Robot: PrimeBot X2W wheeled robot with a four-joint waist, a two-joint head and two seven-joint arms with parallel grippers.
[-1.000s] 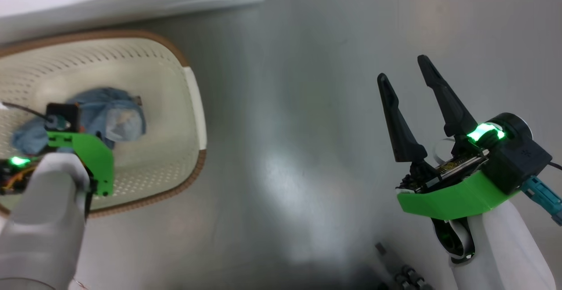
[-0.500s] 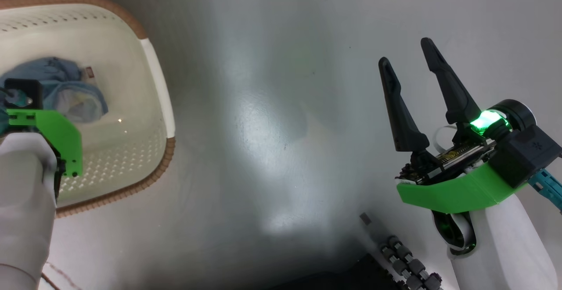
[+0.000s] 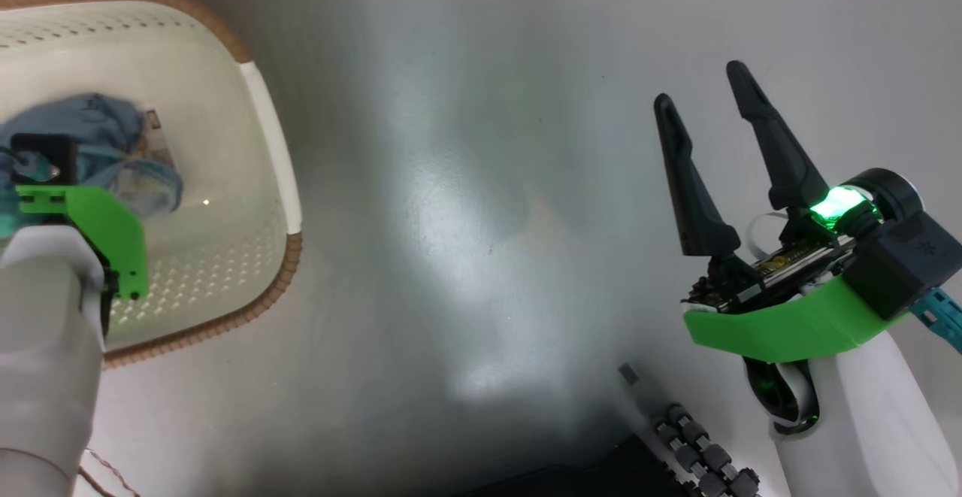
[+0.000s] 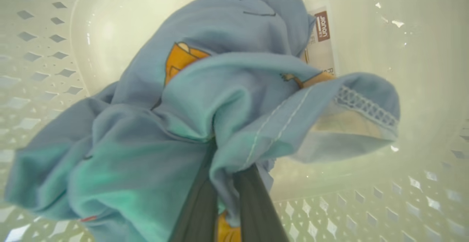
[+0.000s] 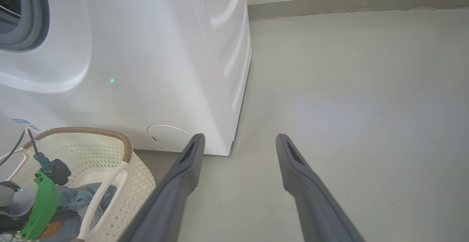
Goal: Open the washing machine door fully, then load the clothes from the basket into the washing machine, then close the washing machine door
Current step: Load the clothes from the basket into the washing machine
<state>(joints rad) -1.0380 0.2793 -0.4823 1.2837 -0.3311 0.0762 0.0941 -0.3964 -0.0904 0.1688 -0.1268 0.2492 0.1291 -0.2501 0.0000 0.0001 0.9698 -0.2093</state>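
The left hand (image 4: 224,176) pinches the light-blue clothes (image 4: 205,99) inside the basket (image 3: 272,159); the right hand (image 3: 699,83) hangs spread wide above the grey floor (image 3: 481,181).

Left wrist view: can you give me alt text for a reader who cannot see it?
The left gripper is shut on a bundle of light-blue clothes with orange patches, a fold pinched between its two dark fingers. Around the bundle is the cream perforated basket, and a paper label peeks out behind the fabric.
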